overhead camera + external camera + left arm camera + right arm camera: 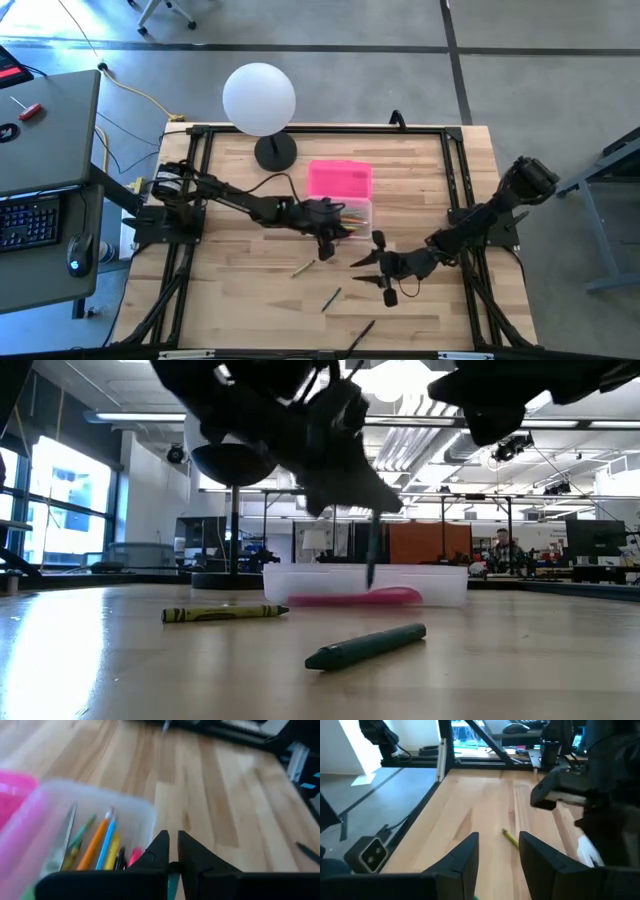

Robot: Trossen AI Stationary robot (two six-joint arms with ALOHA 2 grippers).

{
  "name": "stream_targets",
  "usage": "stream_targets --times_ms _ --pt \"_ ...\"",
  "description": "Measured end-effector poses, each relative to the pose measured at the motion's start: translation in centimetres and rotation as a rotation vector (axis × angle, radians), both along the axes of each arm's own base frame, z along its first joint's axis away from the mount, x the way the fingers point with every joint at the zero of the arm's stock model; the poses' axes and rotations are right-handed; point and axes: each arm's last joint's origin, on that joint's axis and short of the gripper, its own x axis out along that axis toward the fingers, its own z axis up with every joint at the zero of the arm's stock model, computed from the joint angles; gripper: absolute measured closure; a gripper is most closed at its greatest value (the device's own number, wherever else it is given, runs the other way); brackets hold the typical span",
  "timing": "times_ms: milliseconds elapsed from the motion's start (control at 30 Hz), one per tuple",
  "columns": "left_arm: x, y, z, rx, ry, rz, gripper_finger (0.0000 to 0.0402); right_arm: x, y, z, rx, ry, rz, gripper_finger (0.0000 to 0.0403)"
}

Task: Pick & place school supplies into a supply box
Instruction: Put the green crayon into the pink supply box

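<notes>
Supply box [356, 212] lies just under left claw [327, 243], clamped on a teal pencil [370, 563]

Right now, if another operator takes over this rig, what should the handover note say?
Left gripper: above the near edge of the supply box, shut on a thin dark-teal pencil hanging tip down; not yet released.
Right gripper: open, empty, hovering over the table to the right of the box.
Done: scissors and several pens already lie in the box; its pink lid is open.
Left: a yellow crayon, a green crayon and a dark pencil on the table.
</notes>
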Motion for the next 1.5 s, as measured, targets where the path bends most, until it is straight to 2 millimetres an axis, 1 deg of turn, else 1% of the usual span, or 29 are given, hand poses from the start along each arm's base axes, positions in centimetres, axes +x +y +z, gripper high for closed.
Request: stream_targets --times_ms 67,133,233,300,400,467,567,633,733,800,967,1067,1167,1267,1333,1433,1500 --pt "0.5 -0.1 0.9 0.025 -0.030 -0.014 0.0362 -0.2 0.1 0.2 0.003 -0.006 0.006 0.0284" --pt "1.1 -0.1 2.0 0.051 -0.069 -0.025 0.0367 -0.2 0.3 0.2 0.003 -0.006 0.009 0.0284" --pt "1.8 0.3 3.5 0.113 -0.091 -0.014 0.0362 -0.4 0.4 0.1 0.008 0.008 0.012 0.0284" --pt "2.0 0.8 3.9 0.164 -0.040 0.029 0.0351 -0.4 0.5 0.0 0.024 0.015 0.015 0.0284" --pt "1.9 1.6 4.0 0.215 0.060 0.095 0.0345 -0.5 0.5 -0.1 0.043 0.036 0.021 0.0284" --pt "1.7 1.8 3.7 0.222 0.103 0.098 0.0350 -0.5 0.4 -0.3 0.043 0.049 0.016 0.0284" --pt "1.3 1.9 2.6 0.234 0.188 0.109 0.0357 -0.5 0.4 -0.3 0.037 0.056 0.010 0.0284" --pt "1.1 1.9 2.1 0.224 0.225 0.118 0.0355 -0.5 0.4 -0.3 0.038 0.056 0.010 0.0284" --pt "1.5 1.9 2.0 0.222 0.194 0.121 0.0330 -0.5 0.4 -0.3 0.036 0.055 0.011 0.0284" --pt "1.6 1.9 1.9 0.223 0.190 0.121 0.0304 -0.5 0.4 -0.4 0.036 0.056 0.010 0.0284" --pt "2.2 1.9 2.2 0.210 0.118 0.125 0.0241 -0.5 0.4 -0.3 0.049 0.057 0.005 0.0284" --pt "2.4 1.7 2.5 0.162 0.074 0.068 0.0215 -0.5 0.4 -0.3 0.062 0.060 0.008 0.0284" --pt "2.9 1.5 3.6 0.127 0.039 0.045 0.0202 -0.5 0.4 -0.3 0.061 0.056 0.016 0.0284" --pt "3.5 1.4 5.0 0.122 0.007 0.019 0.0201 -0.4 0.5 0.0 0.080 0.029 0.006 0.0284" --pt "3.9 1.3 6.4 0.113 -0.001 -0.021 0.0205 -0.3 0.5 0.3 0.101 0.002 0.006 0.0284" --pt "3.8 1.2 8.8 0.146 0.054 -0.068 0.0215 -0.2 0.5 1.0 0.128 -0.065 0.010 0.0284" --pt "3.5 0.9 10.0 0.169 0.132 -0.094 0.0223 -0.1 0.6 1.3 0.148 -0.092 0.010 0.0284"
